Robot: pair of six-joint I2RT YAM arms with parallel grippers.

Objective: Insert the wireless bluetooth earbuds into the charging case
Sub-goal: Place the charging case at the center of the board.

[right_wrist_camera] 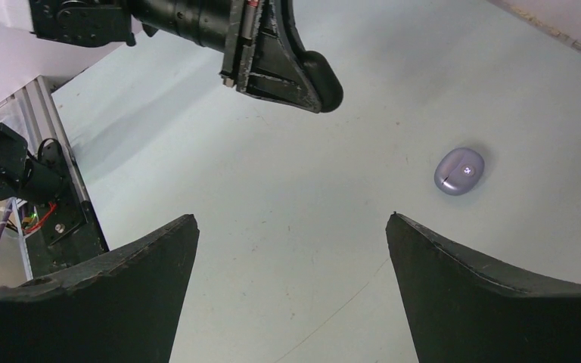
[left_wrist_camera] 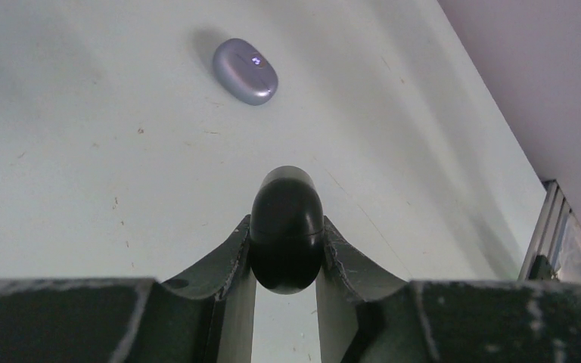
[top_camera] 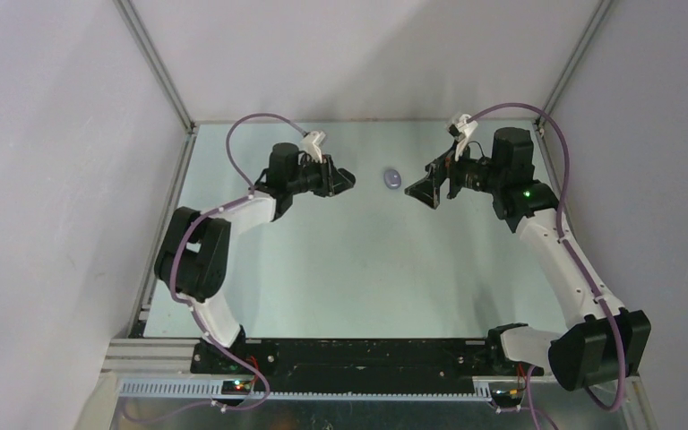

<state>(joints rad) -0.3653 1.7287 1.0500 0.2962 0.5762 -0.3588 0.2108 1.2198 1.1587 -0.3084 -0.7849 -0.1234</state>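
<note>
A closed, glossy black charging case (left_wrist_camera: 287, 200) with a seam round its middle sits pinched between the fingers of my left gripper (left_wrist_camera: 287, 224), held above the table. A closed pale purple charging case (top_camera: 392, 177) with a small lit dot lies flat on the table between the two grippers, also in the left wrist view (left_wrist_camera: 245, 71) and the right wrist view (right_wrist_camera: 459, 170). My right gripper (right_wrist_camera: 291, 219) hangs wide open with nothing in it, just right of the purple case (top_camera: 421, 191). No wireless bluetooth earbuds show in any view.
White walls and aluminium frame posts (top_camera: 157, 67) close in the pale green table (top_camera: 349, 269) on three sides. In the right wrist view the left gripper (right_wrist_camera: 302, 76) hangs opposite, and a frame rail with wiring (right_wrist_camera: 41, 189) runs along the table's left edge.
</note>
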